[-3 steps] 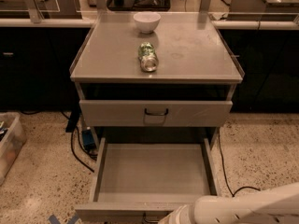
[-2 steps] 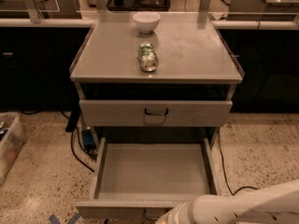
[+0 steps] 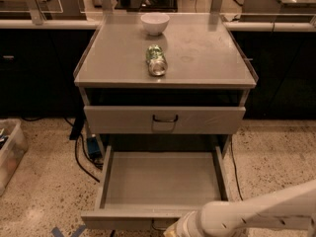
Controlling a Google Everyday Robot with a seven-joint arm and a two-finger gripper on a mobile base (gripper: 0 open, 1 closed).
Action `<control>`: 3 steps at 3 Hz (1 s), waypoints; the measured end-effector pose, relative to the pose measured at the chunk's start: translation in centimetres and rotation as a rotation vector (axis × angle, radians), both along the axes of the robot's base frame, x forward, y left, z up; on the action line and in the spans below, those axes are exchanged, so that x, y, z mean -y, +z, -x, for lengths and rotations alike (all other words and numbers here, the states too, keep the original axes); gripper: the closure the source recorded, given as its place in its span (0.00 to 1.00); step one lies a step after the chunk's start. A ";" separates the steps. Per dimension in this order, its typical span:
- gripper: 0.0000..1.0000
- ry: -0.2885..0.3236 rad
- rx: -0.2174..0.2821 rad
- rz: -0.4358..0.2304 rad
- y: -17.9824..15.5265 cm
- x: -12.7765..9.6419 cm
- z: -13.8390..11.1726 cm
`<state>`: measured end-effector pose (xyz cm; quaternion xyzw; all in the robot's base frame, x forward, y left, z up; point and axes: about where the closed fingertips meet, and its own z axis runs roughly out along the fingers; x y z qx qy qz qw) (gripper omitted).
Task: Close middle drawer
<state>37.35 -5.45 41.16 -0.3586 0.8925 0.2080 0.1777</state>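
The middle drawer [image 3: 162, 180] is a wide grey flat-bottomed tray, pulled far out of the cabinet and empty. Its low front panel [image 3: 129, 219] runs along the bottom of the view. My white arm [image 3: 256, 214] comes in from the lower right. The gripper [image 3: 173, 229] is at the bottom edge, right at the centre of the drawer's front panel, and is mostly cut off by the frame. The drawer's handle is partly visible just left of it.
Above is a taller-fronted grey drawer [image 3: 123, 119] with a black handle [image 3: 165, 118], slightly open. On the cabinet top [image 3: 207, 53] lie a green can [image 3: 156, 59] on its side and a white bowl [image 3: 154, 23]. A plastic bin [image 3: 9, 152] stands at the left, and cables [image 3: 81, 157] lie on the floor.
My arm's end has moved forward with the front panel of the middle drawer, toward the cabinet. The drawer itself is slightly further in than before.
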 end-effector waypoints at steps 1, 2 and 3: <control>1.00 -0.004 0.003 0.007 0.0 0.0 -0.7; 1.00 -0.010 0.019 0.025 -0.1 -0.1 -3.2; 1.00 -0.016 0.029 0.030 0.1 0.1 -3.8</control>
